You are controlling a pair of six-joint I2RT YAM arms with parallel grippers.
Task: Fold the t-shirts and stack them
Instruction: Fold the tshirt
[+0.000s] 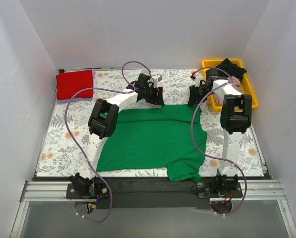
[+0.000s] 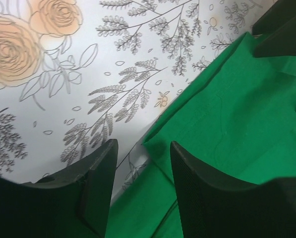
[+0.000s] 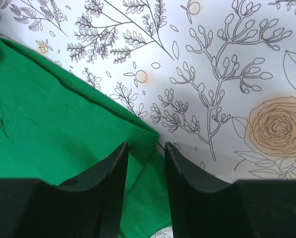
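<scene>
2 of 5 done: red t-shirt [image 1: 74, 84] folded on top of a folded light-purple one, far-left corner. The black t-shirt [image 1: 231, 68] and pink t-shirt [image 1: 235, 85] wait in the tray [image 1: 213, 63]. The green t-shirt [image 1: 152, 139] lies spread on the desk [image 1: 58, 148], unfolded. The left tool [image 2: 140, 191] and right tool [image 3: 145, 186] are part-open, straddling its far edge, gripping nothing.

No text, label, brand, number or sign can be read in any view.

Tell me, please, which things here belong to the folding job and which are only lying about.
Belong to the job: green t-shirt, spread in the middle; red t-shirt and light-purple t-shirt, folded in the far left corner; black t-shirt and pink t-shirt, in the tray.
Only lying about: yellow tray; floral cloth covering the table.
</scene>
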